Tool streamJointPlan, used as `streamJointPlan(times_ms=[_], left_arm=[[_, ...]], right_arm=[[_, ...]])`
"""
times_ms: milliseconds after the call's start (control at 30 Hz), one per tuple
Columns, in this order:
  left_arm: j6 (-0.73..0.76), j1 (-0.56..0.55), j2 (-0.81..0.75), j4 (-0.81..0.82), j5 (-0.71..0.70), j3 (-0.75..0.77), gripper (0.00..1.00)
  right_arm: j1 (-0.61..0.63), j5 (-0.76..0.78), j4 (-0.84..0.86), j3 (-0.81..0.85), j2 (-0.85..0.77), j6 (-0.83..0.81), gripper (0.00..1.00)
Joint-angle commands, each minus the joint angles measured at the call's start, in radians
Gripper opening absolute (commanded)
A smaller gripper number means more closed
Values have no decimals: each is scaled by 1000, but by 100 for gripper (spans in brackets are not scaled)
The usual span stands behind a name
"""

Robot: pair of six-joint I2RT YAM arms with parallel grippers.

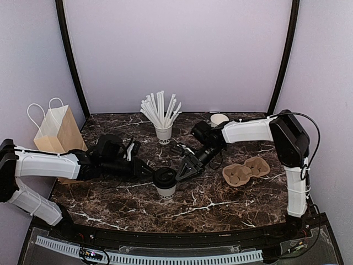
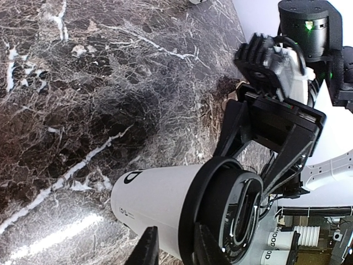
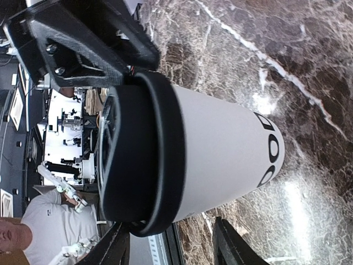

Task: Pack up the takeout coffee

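Note:
The takeout coffee (image 1: pixel 165 184) is a white paper cup with dark lettering and a black lid, standing upright on the marble table (image 1: pixel 220 204) near the front middle. My left gripper (image 1: pixel 150 172) is at its left side, closing. In the left wrist view the gripper (image 2: pixel 175 236) has one finger (image 2: pixel 146 248) over the cup wall (image 2: pixel 160 204) and the other over the lid's rim. My right gripper (image 1: pixel 185 168) is at the cup's right, open. In the right wrist view this gripper (image 3: pixel 170 232) has one finger by the lid's rim and the other beside the cup (image 3: pixel 220 160), apart from the wall.
A white cup of straws (image 1: pixel 163 131) stands behind the coffee. A brown cardboard cup carrier (image 1: pixel 245 170) lies at the right, and a lidless white cup (image 1: pixel 219 119) sits at the back. A paper bag with white handles (image 1: pixel 55 132) stands at the left edge.

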Motion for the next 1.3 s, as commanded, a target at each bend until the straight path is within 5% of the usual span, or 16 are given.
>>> streamJointPlan(times_ms=[0, 267, 567, 900, 1267], left_arm=[[-19, -6, 31, -93, 23, -74, 21], [-55, -6, 61, -88, 29, -161, 2], [-16, -6, 49, -71, 30, -144, 0], [53, -5, -239, -38, -19, -75, 15], [133, -7, -269, -76, -57, -20, 48]], right_arm=[[13, 323, 38, -42, 113, 68, 51], [15, 546, 1, -44, 214, 77, 45], [-2, 268, -78, 86, 89, -123, 52], [-15, 156, -179, 218, 53, -219, 57], [-15, 145, -174, 181, 12, -218, 59]])
